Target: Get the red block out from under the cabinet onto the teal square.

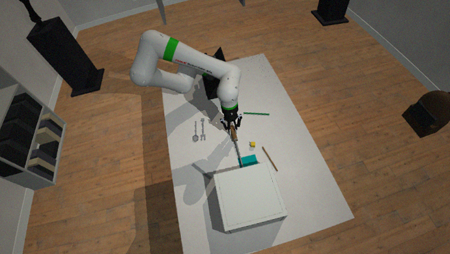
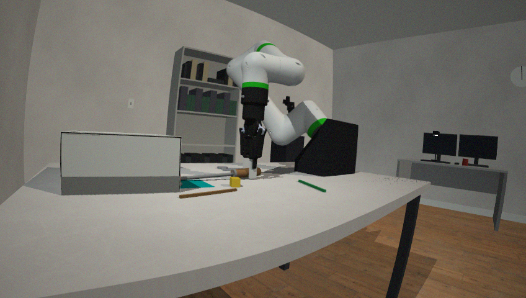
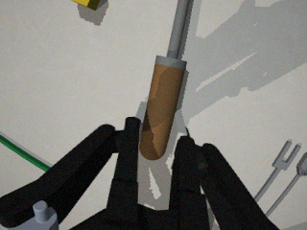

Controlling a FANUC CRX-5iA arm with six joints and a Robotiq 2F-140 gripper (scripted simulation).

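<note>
The jaws are clenched on a stiff tool [image 3: 161, 105], its rod pointing ahead toward the cabinet [image 1: 248, 196]. The red block is hidden; it looks light enough to slide.

The arm [image 1: 187, 61] reaches down, its pincer [image 3: 157, 153] clamped on a wooden tool handle [image 3: 161, 105].

Low slot under cabinet [image 2: 120, 154]: fingers too bulky to enter. Approach over teal square [image 1: 249, 160] flanked by yellow cube [image 1: 251, 144] and wooden stick [image 1: 269, 158]. Wrenches [image 1: 198, 130] lie well apart on the other side, open surface [image 1: 304, 177] around.
</note>
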